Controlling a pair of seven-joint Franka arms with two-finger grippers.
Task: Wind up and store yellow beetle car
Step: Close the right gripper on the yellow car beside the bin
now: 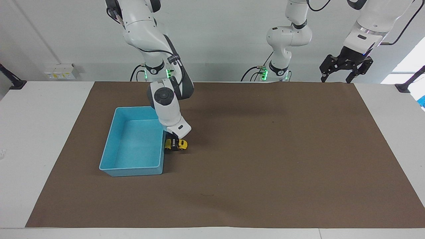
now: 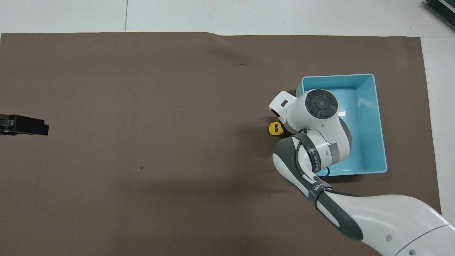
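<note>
The yellow beetle car point(image 1: 182, 144) point(image 2: 274, 128) stands on the brown mat right beside the blue bin's point(image 1: 131, 171) point(image 2: 381, 131) side wall, on the side toward the left arm's end. My right gripper point(image 1: 174, 145) reaches straight down onto it. Its dark fingers are closing around the car's middle, not yet shut on it, with the car's wheels on the mat. In the overhead view the right wrist hides the fingers and most of the car. My left gripper point(image 1: 345, 69) point(image 2: 25, 125) waits raised and open at the left arm's end of the table.
The blue bin holds nothing that shows. The brown mat point(image 1: 265, 166) covers most of the white table point(image 1: 40, 132). The right arm's elbow and wrist hang over the bin's corner nearest the robots.
</note>
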